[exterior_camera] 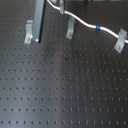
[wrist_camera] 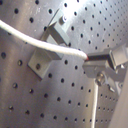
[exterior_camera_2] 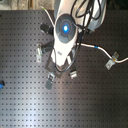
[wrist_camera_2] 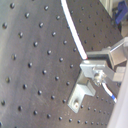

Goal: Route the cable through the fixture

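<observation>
Cable in hand: my Panda arm [exterior_camera_2: 65, 35] works above the black perforated board [exterior_camera: 65, 95].

From my remote seat, the arm fills the middle of the second exterior view, over the breadboard. In the first exterior view, a long grey metal bar [exterior_camera: 39, 20] stands at the far left, and the white cable [exterior_camera: 85, 24] runs from the far middle toward the first exterior view's right, its blue band [exterior_camera: 98, 28] showing between two clips. It passes over the middle fixture [exterior_camera: 69, 30] and reaches the right-hand clip [exterior_camera: 120, 41]; a third clip [exterior_camera: 29, 33] stands just beside the bar. In both wrist views, the gripper [wrist_camera: 91, 60] is clamped on the cable, close to a clip.
</observation>
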{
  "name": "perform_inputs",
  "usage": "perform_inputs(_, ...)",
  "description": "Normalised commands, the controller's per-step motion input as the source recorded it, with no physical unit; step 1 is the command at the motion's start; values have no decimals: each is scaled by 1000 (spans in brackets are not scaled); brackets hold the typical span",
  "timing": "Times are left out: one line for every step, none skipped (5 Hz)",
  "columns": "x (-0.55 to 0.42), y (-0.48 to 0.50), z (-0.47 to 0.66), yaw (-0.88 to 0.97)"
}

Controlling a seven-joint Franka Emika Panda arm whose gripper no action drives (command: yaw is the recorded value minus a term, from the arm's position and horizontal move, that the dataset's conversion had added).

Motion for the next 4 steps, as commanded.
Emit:
perform_inputs(-2, 4, 229, 998)
perform_inputs(-7, 9, 229, 995)
perform_inputs(-14, 17, 229, 992)
perform_inputs(-19, 25, 231, 987)
